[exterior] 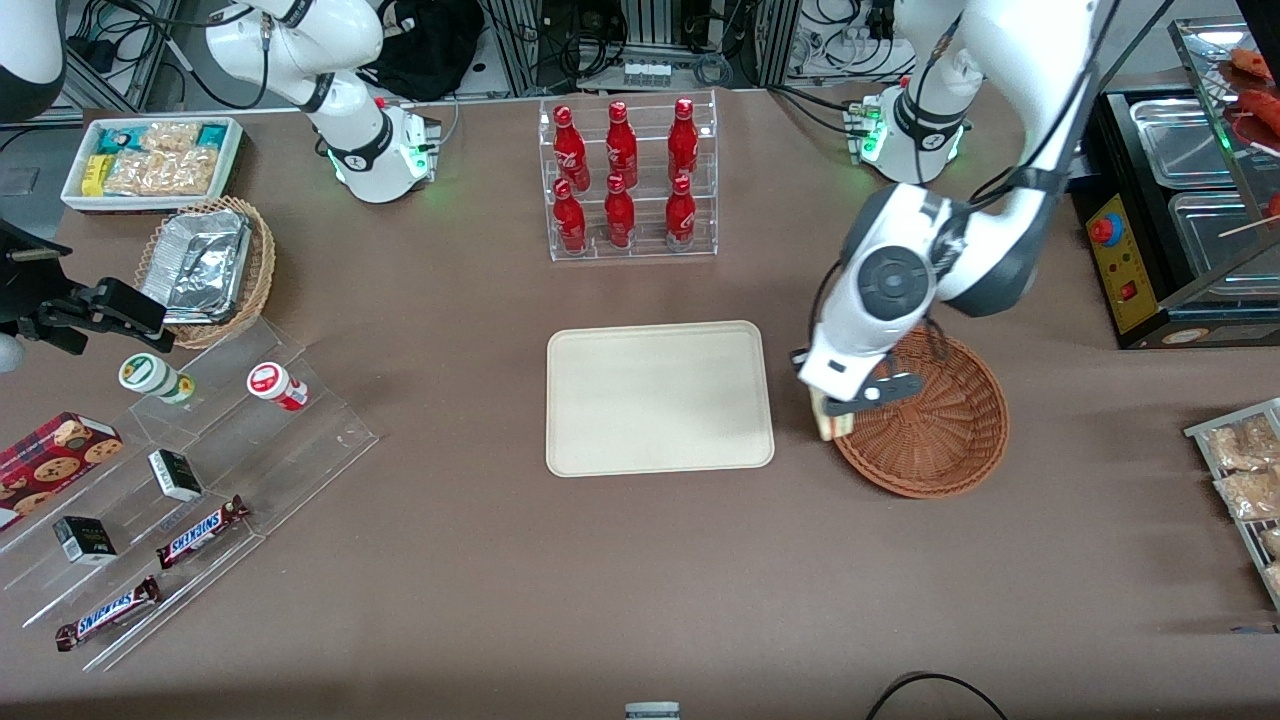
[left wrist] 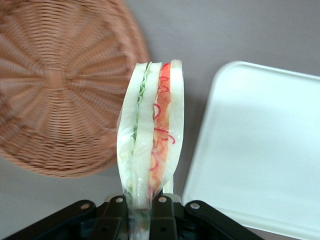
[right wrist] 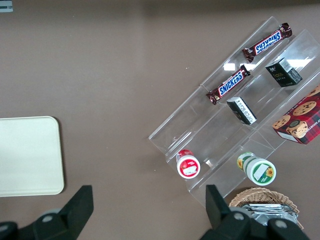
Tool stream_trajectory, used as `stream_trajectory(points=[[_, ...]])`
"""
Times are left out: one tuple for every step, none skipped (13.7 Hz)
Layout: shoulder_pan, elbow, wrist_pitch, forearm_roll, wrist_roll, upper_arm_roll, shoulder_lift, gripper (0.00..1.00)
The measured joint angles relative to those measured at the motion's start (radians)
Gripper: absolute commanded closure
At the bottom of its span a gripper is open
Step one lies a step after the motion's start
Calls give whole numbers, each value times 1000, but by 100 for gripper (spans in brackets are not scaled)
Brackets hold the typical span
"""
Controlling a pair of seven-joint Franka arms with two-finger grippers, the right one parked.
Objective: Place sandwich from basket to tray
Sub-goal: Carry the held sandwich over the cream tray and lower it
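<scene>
My left gripper (exterior: 838, 408) is shut on the clear-wrapped sandwich (left wrist: 151, 132), a pale bread wedge with red and green filling; it also shows in the front view (exterior: 832, 425). The gripper holds it in the air above the strip of table between the reddish-brown wicker basket (exterior: 930, 425) and the cream-beige tray (exterior: 658, 397), over the basket's rim nearest the tray. In the left wrist view the basket (left wrist: 55, 85) is empty and the tray (left wrist: 260, 145) lies beside the sandwich. The tray is bare.
A clear rack of red bottles (exterior: 628, 180) stands farther from the front camera than the tray. A black warmer (exterior: 1180, 220) and snack packs (exterior: 1245, 470) lie at the working arm's end. A stepped acrylic shelf (exterior: 170, 500) with snacks lies toward the parked arm's end.
</scene>
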Motion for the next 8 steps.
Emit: stream_trajectory(points=[[-25, 30, 0, -1, -5, 0, 29, 95], [-48, 58, 1, -3, -13, 0, 56, 96], [-69, 86, 1, -4, -27, 0, 83, 96], [-92, 118, 2, -4, -49, 0, 111, 96], [-117, 154, 2, -4, -73, 0, 139, 96], [-142, 191, 2, -5, -100, 0, 167, 96], [-165, 225, 2, -5, -124, 0, 195, 96], [-187, 256, 2, -5, -146, 0, 223, 96]])
